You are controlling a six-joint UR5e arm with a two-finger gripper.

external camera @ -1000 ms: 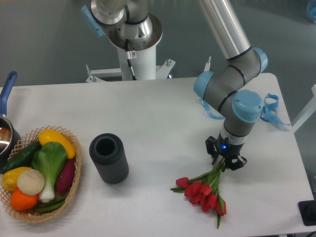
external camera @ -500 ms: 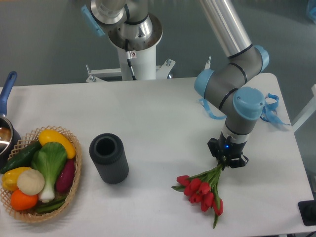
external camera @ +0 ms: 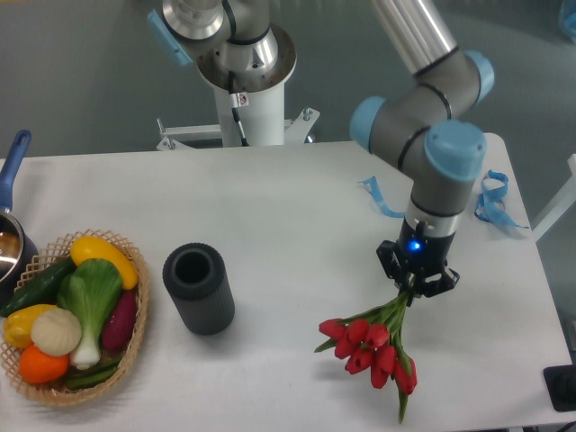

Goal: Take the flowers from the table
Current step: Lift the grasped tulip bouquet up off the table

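The flowers (external camera: 371, 346), a bunch of red tulips with green stems and leaves, hang down and to the left from my gripper (external camera: 415, 288) at the right of the white table (external camera: 288, 207). The gripper is shut on the stem ends, pointing down over the table. The blooms sit low near the table's front edge; whether they still touch the tabletop is unclear. The stem tips are hidden between the fingers.
A dark grey cylinder cup (external camera: 198, 288) stands left of the flowers. A wicker basket (external camera: 133, 346) of vegetables sits at the front left, with a blue-handled pot (external camera: 11, 225) behind it. Blue ribbon scraps (external camera: 493, 198) (external camera: 378, 196) lie at the right edge and near the arm.
The gripper, holding the stems, has risen slightly and the arm's wrist has swung upward. The bunch has shifted a little and hangs more steeply.
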